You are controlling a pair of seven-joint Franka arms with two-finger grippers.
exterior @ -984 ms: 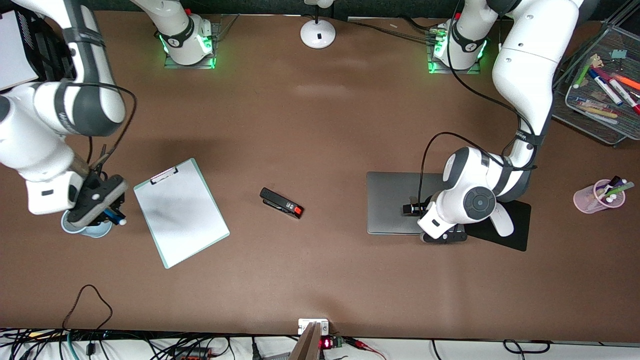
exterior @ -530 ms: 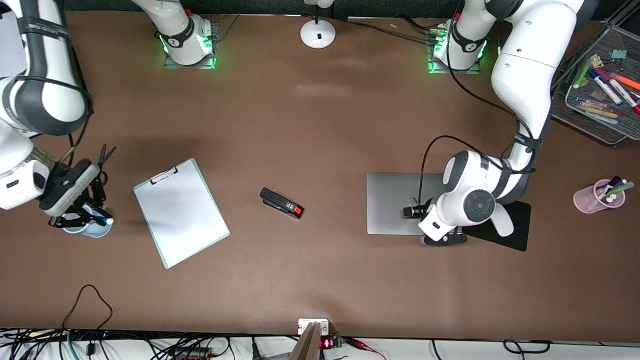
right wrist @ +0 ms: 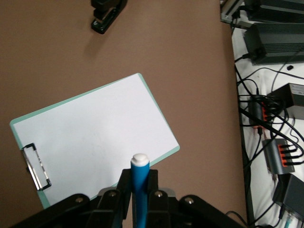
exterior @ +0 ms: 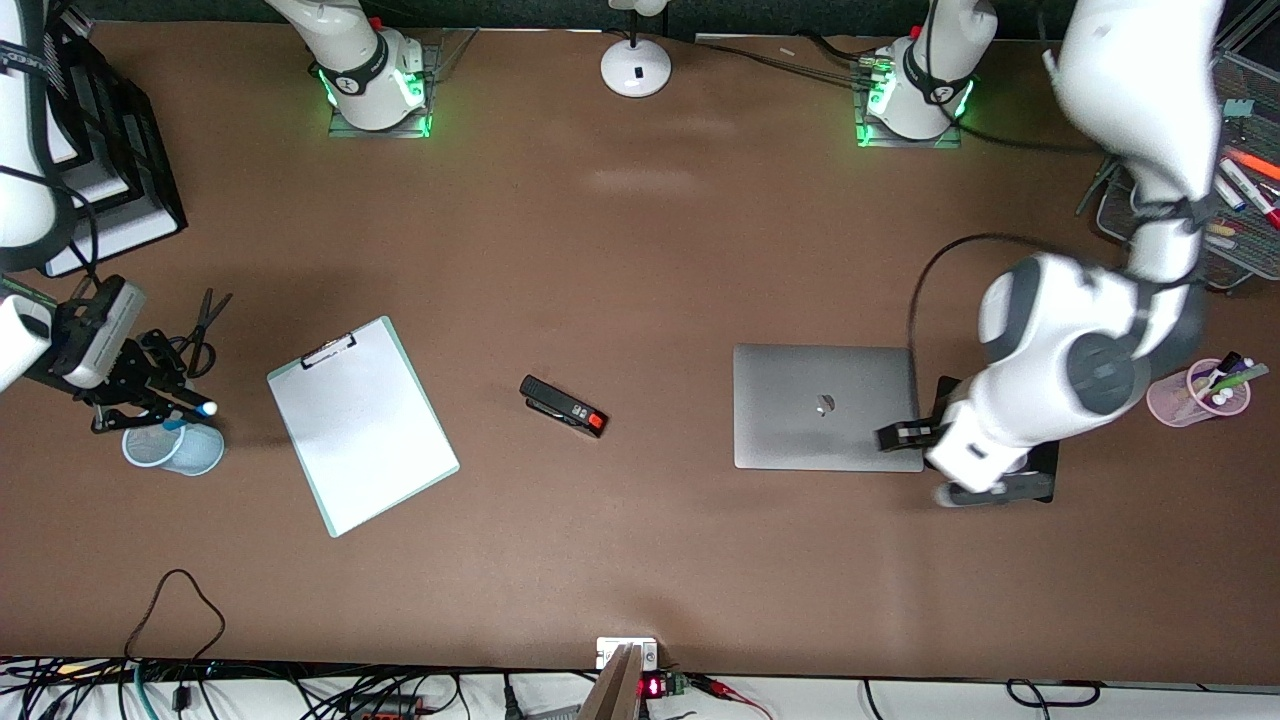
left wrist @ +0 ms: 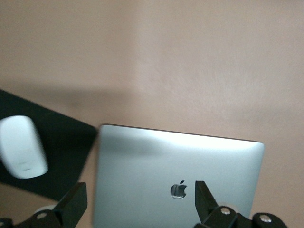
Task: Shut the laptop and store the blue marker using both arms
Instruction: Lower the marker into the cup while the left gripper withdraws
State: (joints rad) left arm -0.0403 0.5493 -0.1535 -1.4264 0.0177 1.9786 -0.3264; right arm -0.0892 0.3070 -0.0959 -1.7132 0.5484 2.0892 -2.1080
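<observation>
- Silver-grey metal marks the laptop (exterior: 826, 407), which lies shut and flat on the brown worktop (exterior: 640, 250) toward the left arm's end, its dark apple logo facing up.
- Just beside the laptop, on the side toward the left arm's end, lies a black mouse pad (left wrist: 57, 142) with a white mouse (left wrist: 23, 153) on it.
- The left gripper (exterior: 925, 437) hangs over the edge of the laptop next to that pad; in the left wrist view its jaws stand apart with nothing between them, the lid showing below.
- A pink cup (exterior: 1190, 395) of pens stands at the left arm's end of the worktop, and a wire mesh tray (exterior: 1240, 260) of markers sits farther from the front camera than the cup.
- The right gripper (exterior: 150, 400) is over the pale blue mesh cup (exterior: 175, 448) at the right arm's end; its jaws are clamped on the blue marker (right wrist: 140, 185), whose white end sticks out past the fingertips.
- Black scissors (exterior: 205, 320) lie near that cup, farther from the front camera.
- A white clipboard (exterior: 362, 425) with a green edge lies tilted beside the mesh cup, toward the middle.
- A black stapler (exterior: 563, 406) with a red tip lies between the clipboard and the laptop, well apart from both.
- A white round lamp base (exterior: 636, 68) stands between the two arm bases.
</observation>
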